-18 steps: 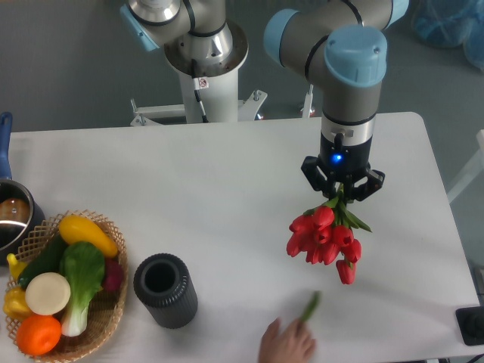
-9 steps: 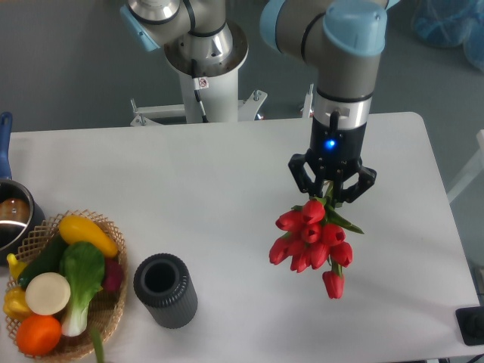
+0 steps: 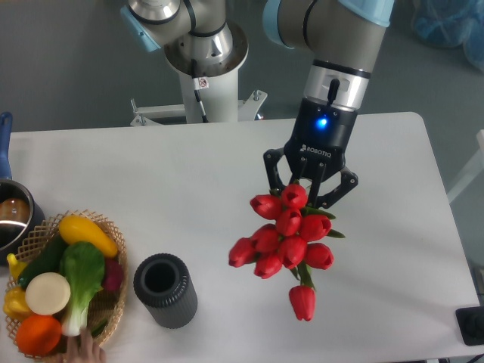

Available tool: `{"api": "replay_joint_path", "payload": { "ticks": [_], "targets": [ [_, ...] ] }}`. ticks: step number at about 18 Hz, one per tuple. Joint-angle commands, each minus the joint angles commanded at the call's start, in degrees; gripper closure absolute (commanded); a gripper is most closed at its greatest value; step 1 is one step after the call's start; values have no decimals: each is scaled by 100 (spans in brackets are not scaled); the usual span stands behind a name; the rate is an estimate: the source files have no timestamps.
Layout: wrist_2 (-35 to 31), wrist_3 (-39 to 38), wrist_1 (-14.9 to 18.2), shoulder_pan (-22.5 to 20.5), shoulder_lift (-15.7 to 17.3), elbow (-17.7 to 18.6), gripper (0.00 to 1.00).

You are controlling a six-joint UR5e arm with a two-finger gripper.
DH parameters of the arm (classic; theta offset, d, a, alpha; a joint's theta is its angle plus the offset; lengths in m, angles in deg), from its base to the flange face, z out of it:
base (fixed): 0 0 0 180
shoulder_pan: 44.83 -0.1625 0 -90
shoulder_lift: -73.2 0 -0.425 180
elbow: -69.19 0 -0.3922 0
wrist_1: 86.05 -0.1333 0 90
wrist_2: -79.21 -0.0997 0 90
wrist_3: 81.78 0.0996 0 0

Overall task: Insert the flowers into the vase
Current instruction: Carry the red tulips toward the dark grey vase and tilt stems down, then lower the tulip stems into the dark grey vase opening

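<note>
Far off to the tool's lower left, at the desk's [image 3: 189,189] left edge, a metal pot [image 3: 13,215] is peeking into view, and just below it a wicker basket [image 3: 106,314] is holding toy vegetables, with a person's fingers [image 3: 82,349] showing at its lower rim. Nearer, though well apart from the tool on that same lower-left side, the vase [image 3: 165,290] is standing upright on the desk, its round black mouth facing up and unobstructed. The tool [image 3: 310,181] is hanging over the right half of the desk, clenched on the stems of the flowers [image 3: 286,242], which are dangling heads-down beneath it; the red blooms are clustering just under the fingers, and one bloom is drooping lower than the rest. The bunch is hanging clear of the desk, with its long axis roughly vertical and tilting slightly. The coming move turns on this: the vase is standing down and to the left of the held bunch, so the carry looks to need a leftward travel before any descent. As hanging, the blooms rather than the stem ends would be meeting the mouth first, and they look wider than it.
</note>
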Motion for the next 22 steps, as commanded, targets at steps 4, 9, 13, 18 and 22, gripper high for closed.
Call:
{"api": "replay_joint_path", "payload": {
  "ticks": [4, 9, 13, 18, 22],
  "targets": [
    [969, 0, -115, -27, -26, 9, 96],
    [2252, 262, -300, -18, -254, 0, 93],
    [2596, 685, -300, 289, -518, -53, 91],
    [2702, 721, -300, 518, -852, -456, 88],
    [2702, 721, -300, 649, -923, -536, 88]
  ]
}}
